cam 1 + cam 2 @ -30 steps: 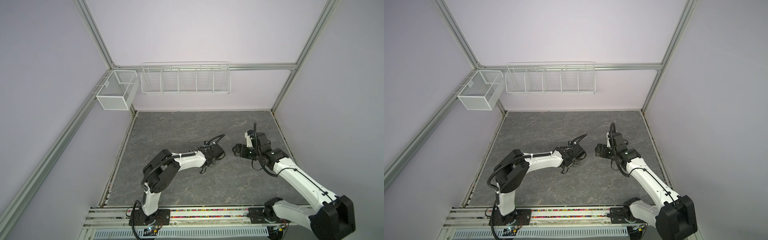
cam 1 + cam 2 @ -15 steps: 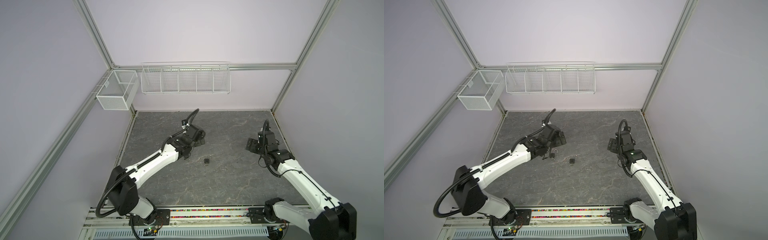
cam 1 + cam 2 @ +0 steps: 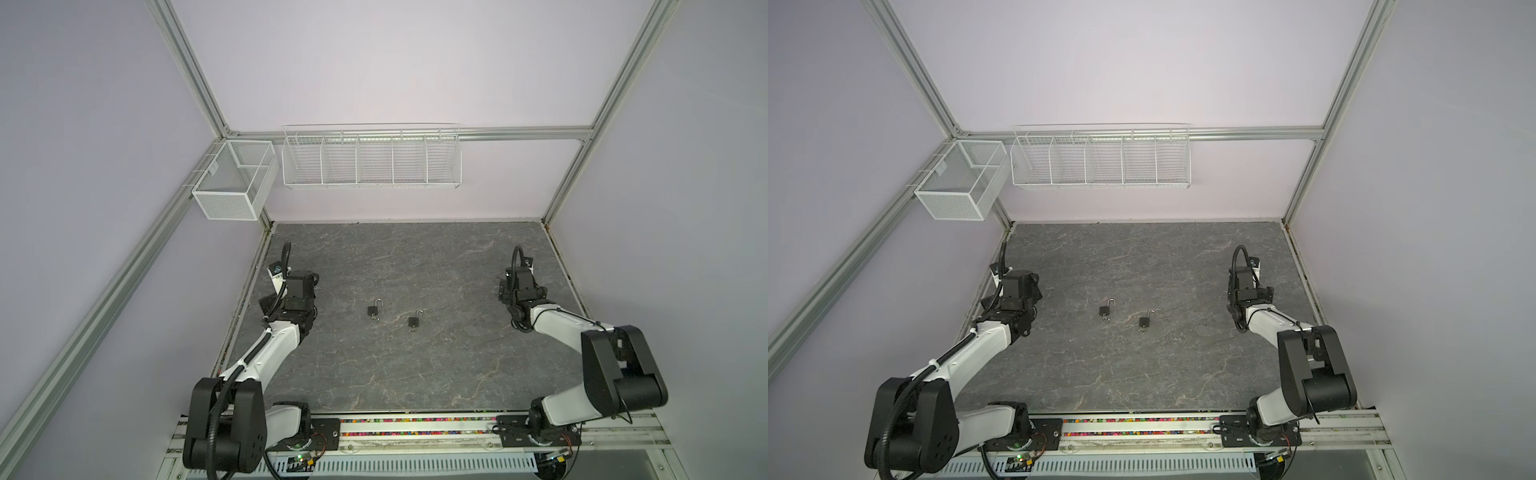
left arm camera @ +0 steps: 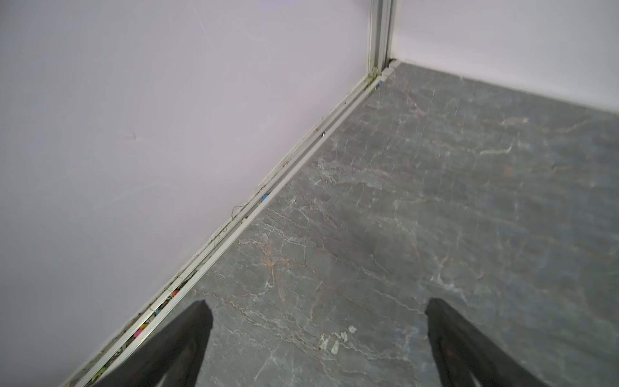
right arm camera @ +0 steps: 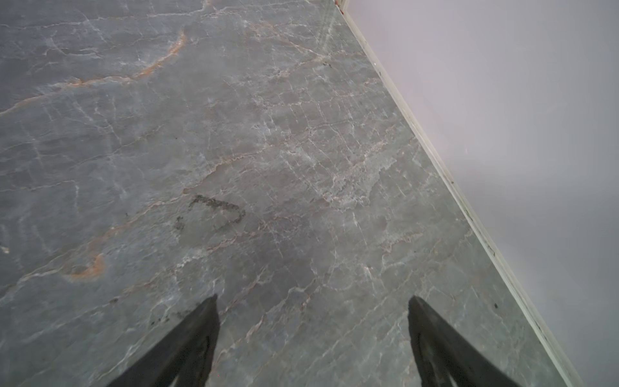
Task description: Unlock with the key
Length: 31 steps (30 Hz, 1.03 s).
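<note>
Two small black padlocks lie in the middle of the grey stone table, seen in both top views: one (image 3: 373, 310) (image 3: 1104, 310) to the left and one (image 3: 413, 321) (image 3: 1144, 321) to the right. At the near end of each lies a small silvery piece, likely the key (image 3: 375, 319) (image 3: 412, 330). The right padlock's shackle looks swung aside. My left gripper (image 3: 306, 276) (image 4: 318, 311) hovers open and empty by the left wall. My right gripper (image 3: 518, 277) (image 5: 313, 308) is open and empty near the right wall. Neither wrist view shows a padlock.
A white mesh box (image 3: 232, 178) hangs on the left wall and a long wire basket (image 3: 371, 157) on the back wall. A rail (image 3: 415, 428) with both arm bases runs along the front edge. Walls close in the table on three sides.
Both arms have pulled back from the middle, the left to the left wall and the right to the right wall. The left gripper has opened, and both padlocks now lie uncovered on the table.
</note>
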### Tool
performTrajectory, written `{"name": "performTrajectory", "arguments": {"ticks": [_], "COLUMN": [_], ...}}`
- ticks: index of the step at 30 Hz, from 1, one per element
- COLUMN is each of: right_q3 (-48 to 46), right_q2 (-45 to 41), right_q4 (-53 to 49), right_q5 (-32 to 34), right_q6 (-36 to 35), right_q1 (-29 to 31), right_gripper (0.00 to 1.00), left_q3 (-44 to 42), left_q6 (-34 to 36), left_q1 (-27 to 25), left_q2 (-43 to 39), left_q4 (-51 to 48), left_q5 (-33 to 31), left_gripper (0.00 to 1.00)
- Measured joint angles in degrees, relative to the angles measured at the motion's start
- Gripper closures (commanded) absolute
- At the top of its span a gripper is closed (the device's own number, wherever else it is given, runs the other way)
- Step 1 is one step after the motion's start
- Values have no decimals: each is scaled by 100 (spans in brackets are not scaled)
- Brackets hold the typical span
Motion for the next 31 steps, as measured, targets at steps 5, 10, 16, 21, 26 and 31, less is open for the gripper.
{"name": "performTrajectory", "arguments": {"ticks": [5, 10, 16, 21, 26, 31], "right_q3": [-734, -1589, -1705, -1703, -1703, -1700], "right_q2": [-61, -48, 66, 63, 63, 66], "right_q4": [1432, 2833, 3497, 3687, 3729, 3729], "right_q5": [-599, -1593, -2262, -2472, -2533, -2555], "right_q6": [-603, -874, -960, -964, -964, -964], "right_q1": [-245, -584, -715, -743, -743, -743], "right_gripper": [11, 11, 11, 11, 11, 11], "left_q3": [-678, -1008, -1248, -1178, -1185, -1187], "left_q6": [507, 809, 1060, 1082, 1130, 1161], "left_q1": [284, 299, 267, 299, 299, 299], "left_q2": [656, 883, 1534, 1482, 1526, 1545], "left_q4": [1810, 3305, 4273, 4426, 4653, 4795], "left_q5": [409, 1307, 1932, 2081, 2151, 2205], "left_gripper": [1, 1, 0, 0, 0, 0]}}
